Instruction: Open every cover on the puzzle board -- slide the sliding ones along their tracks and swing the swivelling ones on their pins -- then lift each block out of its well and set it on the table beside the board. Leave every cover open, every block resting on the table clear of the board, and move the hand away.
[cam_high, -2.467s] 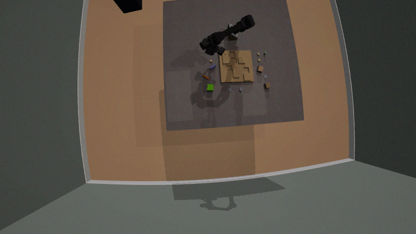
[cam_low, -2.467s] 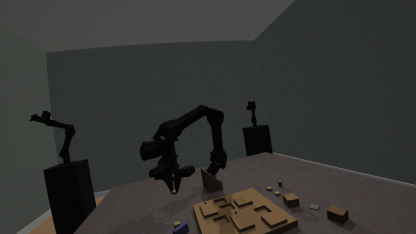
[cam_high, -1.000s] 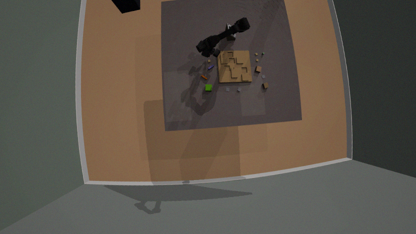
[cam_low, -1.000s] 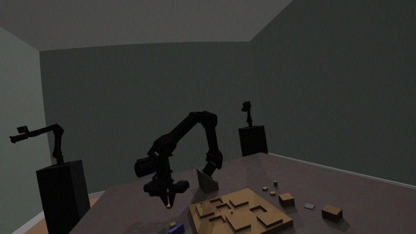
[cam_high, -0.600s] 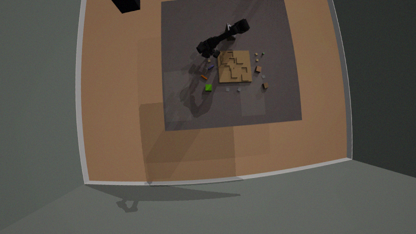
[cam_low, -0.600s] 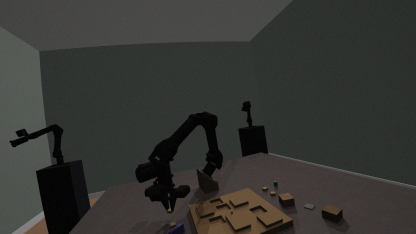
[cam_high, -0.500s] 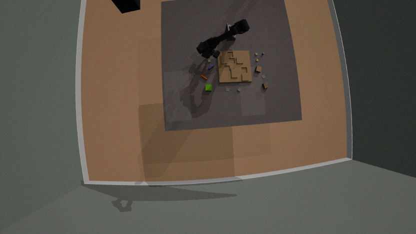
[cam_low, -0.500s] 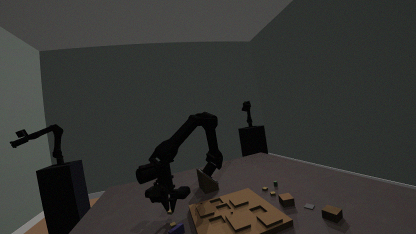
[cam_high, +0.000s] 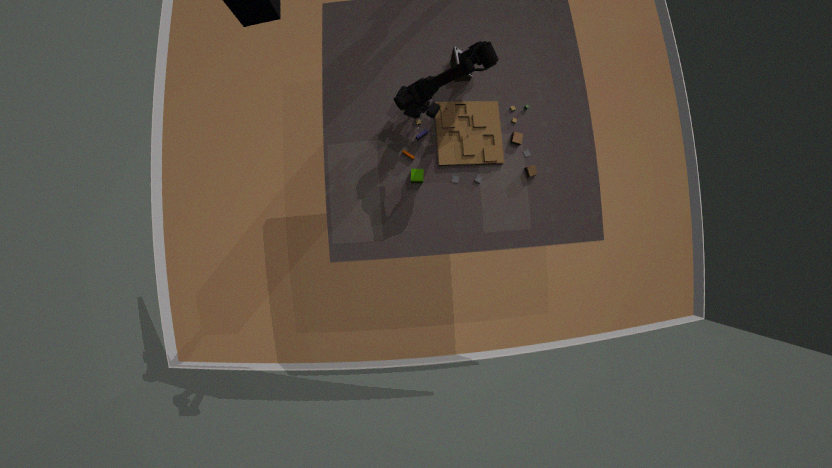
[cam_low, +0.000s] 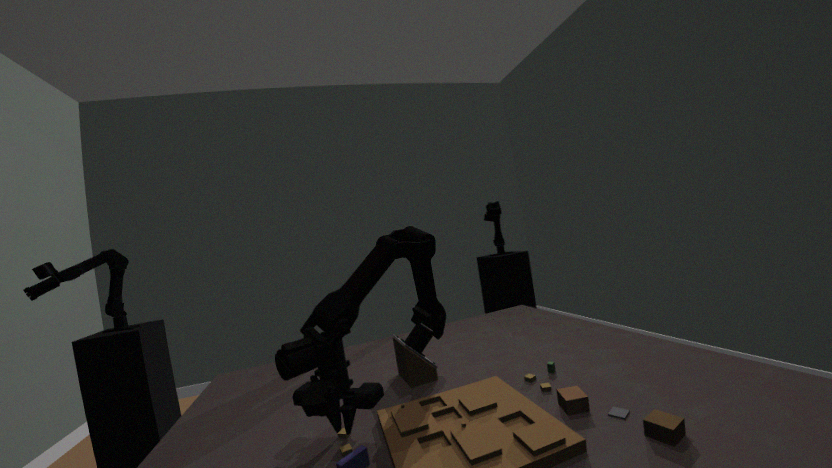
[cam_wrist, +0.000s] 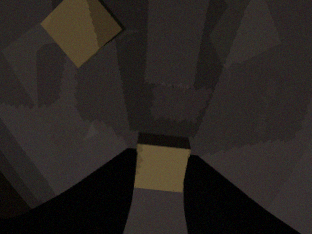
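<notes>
My gripper (cam_low: 342, 431) (cam_wrist: 160, 161) is shut on a small yellow block (cam_low: 342, 432) (cam_wrist: 161, 168), low over the table left of the board. I cannot tell whether the block touches the table. A second yellow block (cam_high: 418, 122) (cam_low: 346, 448) (cam_wrist: 80, 31) lies on the table close by. The tan puzzle board (cam_high: 446, 154) (cam_low: 516, 401) has several raised covers beside uncovered wells, which look empty. Two more yellow blocks, one (cam_high: 512, 108) (cam_low: 530, 377) and another (cam_high: 514, 120) (cam_low: 545, 387), lie right of the board.
A blue bar (cam_high: 421, 134) (cam_low: 353, 458), an orange bar (cam_high: 408, 154) and a bright green block (cam_high: 417, 175) lie left of the board. Brown cubes (cam_high: 517, 137) (cam_low: 664, 426), a small green piece (cam_high: 526, 107) (cam_low: 550, 367) and a grey tile (cam_high: 527, 153) (cam_low: 619, 412) lie to its right.
</notes>
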